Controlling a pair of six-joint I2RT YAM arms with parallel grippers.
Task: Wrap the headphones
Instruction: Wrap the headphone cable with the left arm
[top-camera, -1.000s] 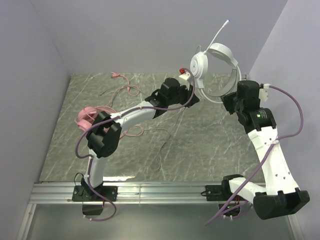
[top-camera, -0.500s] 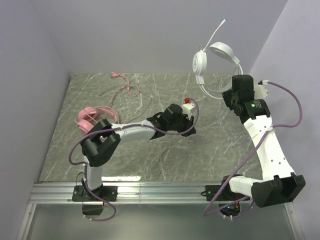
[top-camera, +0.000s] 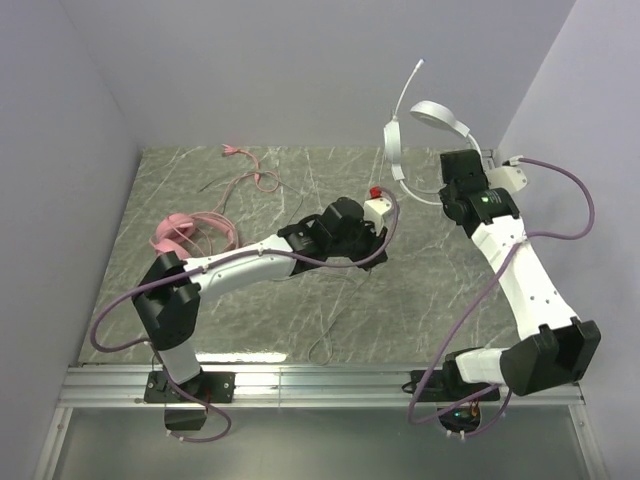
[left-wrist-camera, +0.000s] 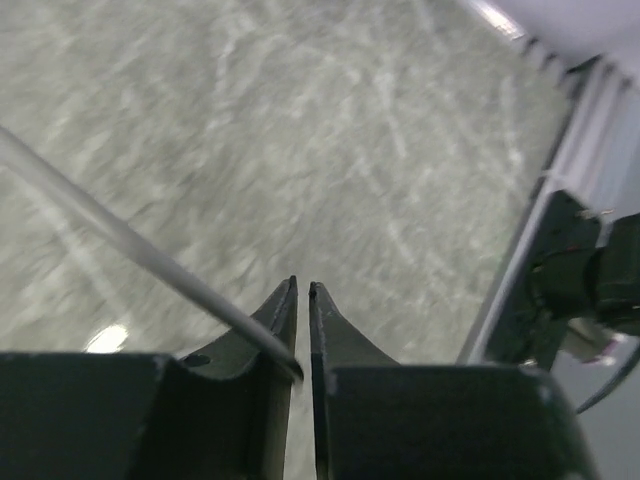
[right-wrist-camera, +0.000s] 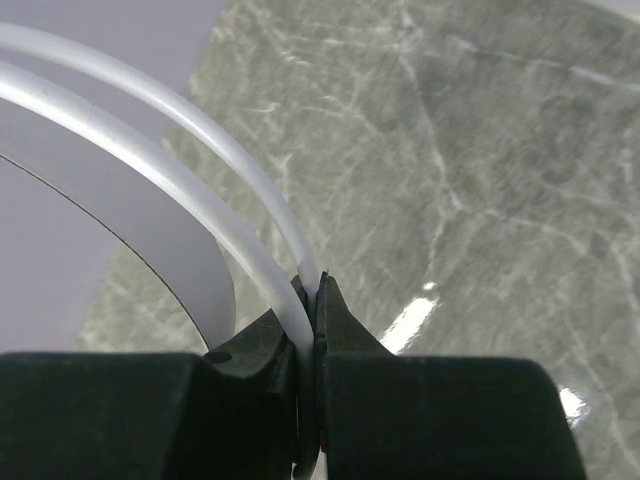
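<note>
The white-grey headset (top-camera: 392, 150) hangs in the air above the far right corner of the worktop (top-camera: 450, 290), in front of the back wall (top-camera: 300, 70). Its headband (top-camera: 443, 112) curves at the bottom, one round cup faces left, and a slim microphone boom (top-camera: 408, 82) points upward. The right pincer (right-wrist-camera: 318, 280) holds it. In the right wrist view the two fingers are pressed together on the two thin white bands of the headband frame, which curve away up and to the left.

A thin pale cord (left-wrist-camera: 130, 245) runs slantwise through the left wrist view and ends in the slit between the fingers of the left pincer (left-wrist-camera: 303, 288). Those fingers stand almost together, with only a hairline gap, pinched on the cord near their base. This pincer sits over the middle of the worktop, lower than the headset and to its left. A thin dark line of cord (top-camera: 325, 310) also trails on the marble toward the near edge.

The pink headset (top-camera: 180, 230) lies flat at the left side of the worktop, well apart from both pincers. Its pink cord (top-camera: 262, 180) loops away toward the far edge.
</note>
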